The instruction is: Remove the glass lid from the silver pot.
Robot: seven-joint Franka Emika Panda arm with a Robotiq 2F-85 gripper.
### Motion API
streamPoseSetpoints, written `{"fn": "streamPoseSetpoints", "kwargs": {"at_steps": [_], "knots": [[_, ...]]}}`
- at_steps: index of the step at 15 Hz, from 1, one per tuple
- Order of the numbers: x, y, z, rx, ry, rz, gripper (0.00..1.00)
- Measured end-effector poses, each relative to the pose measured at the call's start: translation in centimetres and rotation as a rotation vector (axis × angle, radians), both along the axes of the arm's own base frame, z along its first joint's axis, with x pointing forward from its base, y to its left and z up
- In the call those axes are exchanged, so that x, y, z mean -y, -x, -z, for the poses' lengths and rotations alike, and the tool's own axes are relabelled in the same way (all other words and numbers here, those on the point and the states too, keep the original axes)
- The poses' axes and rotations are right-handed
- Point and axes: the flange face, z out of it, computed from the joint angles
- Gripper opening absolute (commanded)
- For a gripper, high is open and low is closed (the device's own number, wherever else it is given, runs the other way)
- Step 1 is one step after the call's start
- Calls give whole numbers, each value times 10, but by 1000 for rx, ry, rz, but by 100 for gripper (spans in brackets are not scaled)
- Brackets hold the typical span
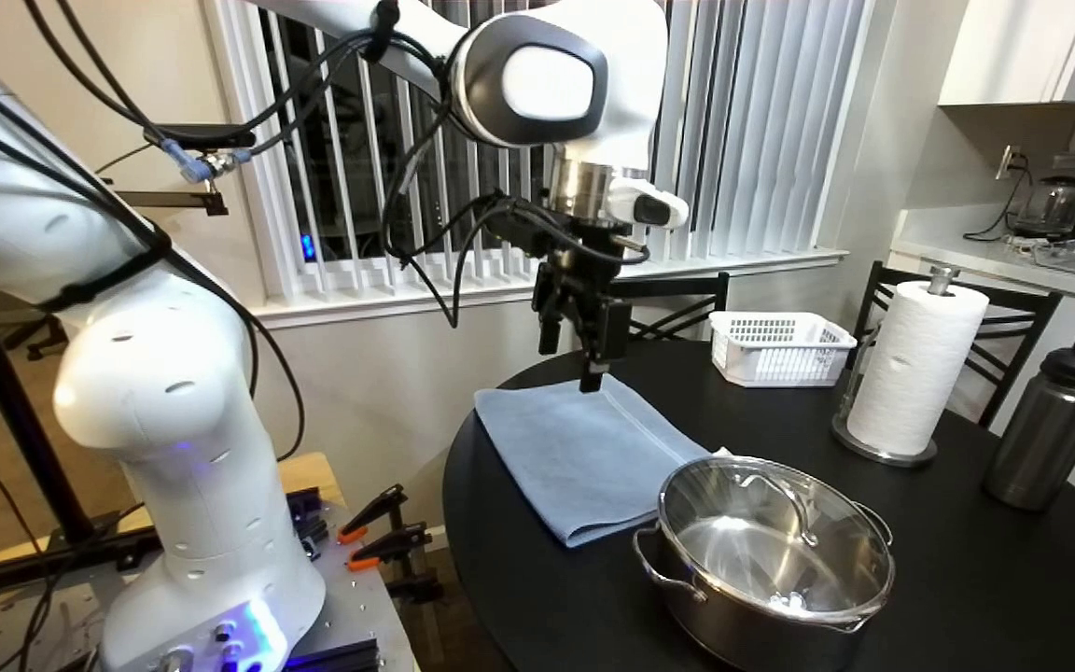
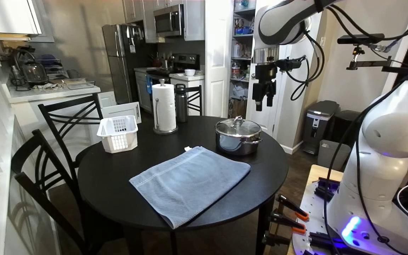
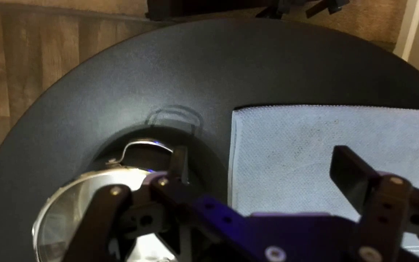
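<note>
The silver pot point(image 1: 733, 621) stands on the dark round table, and it also shows in the other exterior view point(image 2: 235, 144). The glass lid point(image 1: 743, 551) lies on top of it, see-through with a metal rim and an arched metal handle point(image 2: 238, 122). In the wrist view, the lid point(image 3: 62, 218) is at the lower left, partly hidden by my finger linkage, and a pot side handle point(image 3: 144, 142) shows above it. My gripper point(image 1: 570, 360) is open and empty. It hangs well above the table, apart from the pot, with the blue cloth below it in the wrist view point(image 3: 261, 160).
A folded blue cloth point(image 1: 584, 457) lies beside the pot. A white basket point(image 1: 780, 350), a paper towel roll point(image 1: 915, 369) on a stand and a dark metal bottle point(image 1: 1051, 425) stand on the table point(image 2: 112, 187). Black chairs point(image 2: 67, 124) stand around it.
</note>
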Motion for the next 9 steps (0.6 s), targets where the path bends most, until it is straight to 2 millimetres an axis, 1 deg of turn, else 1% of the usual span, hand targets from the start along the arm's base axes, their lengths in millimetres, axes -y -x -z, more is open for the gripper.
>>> {"fn": "streamPoseSetpoints", "kwargs": {"at_steps": [2, 6, 7, 9], "knots": [[23, 7, 12, -18, -45, 104, 100], [58, 20, 37, -64, -111, 301, 100], [72, 27, 43, -74, -121, 348, 100], [105, 47, 49, -81, -139, 451, 100]]}}
